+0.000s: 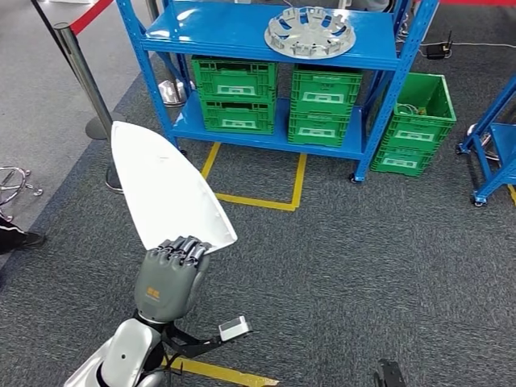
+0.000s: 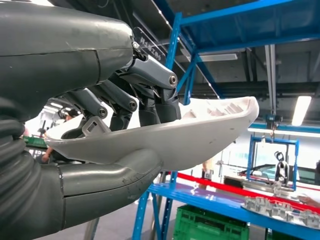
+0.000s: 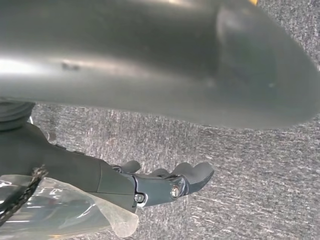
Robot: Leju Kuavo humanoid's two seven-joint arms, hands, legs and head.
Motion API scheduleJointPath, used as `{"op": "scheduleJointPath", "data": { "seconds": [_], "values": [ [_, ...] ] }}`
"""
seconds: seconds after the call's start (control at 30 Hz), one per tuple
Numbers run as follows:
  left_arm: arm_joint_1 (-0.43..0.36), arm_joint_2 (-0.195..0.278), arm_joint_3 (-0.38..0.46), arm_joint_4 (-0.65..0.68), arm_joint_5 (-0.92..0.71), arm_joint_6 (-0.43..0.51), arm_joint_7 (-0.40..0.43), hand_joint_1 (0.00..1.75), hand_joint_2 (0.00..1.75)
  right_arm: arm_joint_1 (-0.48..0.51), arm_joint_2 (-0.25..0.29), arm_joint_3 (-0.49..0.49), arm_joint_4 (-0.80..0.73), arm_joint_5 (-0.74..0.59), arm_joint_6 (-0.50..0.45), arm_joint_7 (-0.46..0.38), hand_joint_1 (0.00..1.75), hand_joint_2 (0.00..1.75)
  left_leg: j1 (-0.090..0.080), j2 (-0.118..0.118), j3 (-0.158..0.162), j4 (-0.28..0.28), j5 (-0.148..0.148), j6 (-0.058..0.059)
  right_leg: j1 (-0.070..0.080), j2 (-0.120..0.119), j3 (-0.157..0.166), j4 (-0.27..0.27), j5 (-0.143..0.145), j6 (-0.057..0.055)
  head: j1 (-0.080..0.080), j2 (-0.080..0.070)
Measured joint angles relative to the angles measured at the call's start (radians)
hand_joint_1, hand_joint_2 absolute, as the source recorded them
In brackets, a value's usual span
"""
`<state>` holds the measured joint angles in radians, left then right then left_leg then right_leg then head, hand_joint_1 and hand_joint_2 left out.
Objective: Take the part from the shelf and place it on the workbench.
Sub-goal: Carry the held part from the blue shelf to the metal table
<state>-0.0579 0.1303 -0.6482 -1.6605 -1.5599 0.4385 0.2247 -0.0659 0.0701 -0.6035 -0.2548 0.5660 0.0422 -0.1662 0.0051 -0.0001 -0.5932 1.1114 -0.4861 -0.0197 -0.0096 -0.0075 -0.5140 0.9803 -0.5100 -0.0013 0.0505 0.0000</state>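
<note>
The robot's left hand (image 1: 170, 278) grips a white, pointed panel part (image 1: 164, 193) by its near edge, fingers (image 2: 158, 107) curled over the top and thumb beneath, holding it above the grey carpet (image 1: 341, 274). Well ahead stands the blue shelf (image 1: 243, 36) with a silver wheel cover (image 1: 310, 32) and green crates (image 1: 237, 93). The right hand (image 3: 166, 182) hangs over the carpet, fingers extended side by side, holding nothing.

Bright, even overhead light fills the head view, with white glare on the blue shelf (image 1: 243, 32) top and soft shadows on the carpet. The left wrist view looks up at glowing ceiling strips (image 2: 303, 107) (background washed out). The right wrist view is dimmer, its near foreground heavily blurred.
</note>
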Motion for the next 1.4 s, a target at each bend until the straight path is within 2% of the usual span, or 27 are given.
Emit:
{"op": "scheduleJointPath", "data": {
  "seconds": [0.03,0.07,0.13,0.2,0.27,0.33,0.37,0.4,0.43,0.5,0.53,0.57,0.6,0.7,1.0,1.27,1.4],
  "values": [
    [0.0,0.001,0.0,-0.001,0.0,0.001,0.0,1.75,1.75,-0.001,0.001,0.0,0.0,0.0,0.0,-0.001,0.0,0.0,-0.001,0.0,0.028,-0.052,0.012,0.004,0.001,0.001,-0.004,0.003,0.0,0.005,0.0,0.0],
    [0.0,0.002,-0.001,-0.002,0.0,0.002,0.001,1.75,1.75,-0.001,0.001,0.0,0.0,0.0,0.0,-0.002,0.0,0.0,-0.003,-0.001,0.042,-0.081,0.014,0.008,0.002,0.001,-0.008,0.006,0.001,0.01,0.0,0.0],
    [0.0,0.004,-0.001,-0.003,0.0,0.003,0.002,1.75,1.75,-0.001,0.002,0.0,0.0,0.001,0.001,-0.004,0.0,0.0,-0.006,-0.002,0.042,-0.097,0.009,0.02,0.003,0.001,-0.015,0.008,0.006,0.021,0.0,0.0],
    [0.0,0.006,-0.001,-0.004,0.0,0.005,0.004,1.75,1.75,0.0,0.002,0.0,0.0,0.001,0.002,-0.007,0.0,0.0,-0.002,0.0,0.04,-0.106,0.011,0.034,0.002,0.002,-0.028,0.023,-0.008,0.031,0.001,0.0],
    [-0.001,0.006,-0.001,-0.005,0.0,0.006,0.005,1.75,1.75,-0.001,0.003,0.0,0.0,0.002,0.003,-0.009,0.0,0.0,0.001,0.002,0.037,-0.112,0.018,0.046,0.0,0.004,-0.069,0.105,-0.06,0.038,0.002,0.0],
    [0.0,0.007,-0.001,-0.005,0.0,0.007,0.006,1.75,1.75,0.0,0.003,0.001,0.0,0.002,0.003,-0.009,0.0,0.0,-0.002,0.002,0.029,-0.111,0.022,0.053,-0.001,0.005,-0.133,0.244,-0.12,0.042,0.002,0.0],
    [0.0,0.007,-0.001,-0.005,0.0,0.007,0.006,1.75,1.75,0.001,0.003,0.001,0.0,0.002,0.003,-0.01,0.0,0.0,-0.004,0.002,0.027,-0.111,0.023,0.055,-0.001,0.005,-0.155,0.291,-0.132,0.044,0.002,0.0],
    [0.001,0.008,-0.001,-0.005,0.0,0.007,0.006,1.75,1.75,0.002,0.003,0.0,0.0,0.002,0.004,-0.011,0.0,0.0,-0.006,0.002,0.025,-0.11,0.025,0.056,-0.001,0.005,-0.16,0.302,-0.124,0.043,0.002,0.0],
    [0.001,0.008,-0.001,-0.005,0.0,0.007,0.007,1.75,1.75,0.002,0.003,0.0,0.0,0.002,0.006,-0.013,0.0,0.0,-0.007,0.002,0.025,-0.11,0.026,0.056,-0.001,0.005,-0.144,0.271,-0.097,0.042,0.002,0.0],
    [0.001,0.008,-0.001,-0.006,0.0,0.008,0.009,1.75,1.75,0.001,0.003,0.001,0.0,0.002,0.013,-0.019,0.0,0.0,-0.008,0.002,0.025,-0.108,0.027,0.054,-0.001,0.005,-0.074,0.133,-0.029,0.036,0.002,0.0],
    [0.001,0.008,-0.001,-0.006,0.0,0.008,0.011,1.75,1.75,0.0,0.003,0.001,0.0,0.002,0.016,-0.021,0.0,0.0,-0.011,0.001,0.022,-0.105,0.028,0.051,0.0,0.005,-0.042,0.07,-0.009,0.033,0.002,0.0],
    [0.001,0.008,-0.001,-0.006,0.0,0.008,0.012,1.75,1.75,-0.001,0.003,0.001,0.0,0.002,0.017,-0.023,0.0,0.0,-0.013,0.001,0.018,-0.102,0.028,0.048,-0.001,0.006,-0.023,0.03,0.0,0.032,0.001,0.0],
    [0.001,0.009,-0.002,-0.007,0.0,0.008,0.013,1.75,1.75,-0.001,0.004,0.001,0.0,0.003,0.018,-0.025,0.0,0.0,-0.016,0.001,0.013,-0.099,0.03,0.048,-0.001,0.007,-0.016,0.014,-0.001,0.032,0.001,0.0],
    [0.002,0.013,-0.002,-0.009,0.0,0.008,0.017,1.75,1.75,0.003,0.005,0.0,0.0,0.003,0.018,-0.029,0.0,0.0,-0.017,0.0,0.007,-0.098,0.036,0.054,0.001,0.007,-0.02,0.01,0.004,0.034,0.0,0.0],
    [0.002,0.022,-0.002,-0.017,0.0,0.007,0.026,1.75,1.75,0.001,0.005,-0.002,0.0,-0.002,0.017,-0.039,0.0,0.0,-0.012,0.0,0.006,-0.109,0.049,0.036,0.007,0.006,-0.026,0.013,0.008,0.022,0.0,0.0],
    [0.003,0.027,-0.002,-0.023,0.0,0.002,0.032,1.75,1.75,0.001,0.005,-0.005,0.0,-0.005,0.01,-0.047,0.0,0.0,-0.012,0.0,0.003,-0.109,0.051,0.032,0.006,0.006,-0.027,0.014,0.01,0.02,0.001,0.0],
    [0.003,0.032,-0.002,-0.026,0.0,0.0,0.037,1.75,1.75,0.001,0.006,-0.006,-0.001,-0.001,-0.004,-0.048,0.0,0.0,-0.014,-0.001,0.001,-0.104,0.05,0.034,0.003,0.005,-0.028,0.013,0.013,0.023,0.0,0.0]
  ]
}}
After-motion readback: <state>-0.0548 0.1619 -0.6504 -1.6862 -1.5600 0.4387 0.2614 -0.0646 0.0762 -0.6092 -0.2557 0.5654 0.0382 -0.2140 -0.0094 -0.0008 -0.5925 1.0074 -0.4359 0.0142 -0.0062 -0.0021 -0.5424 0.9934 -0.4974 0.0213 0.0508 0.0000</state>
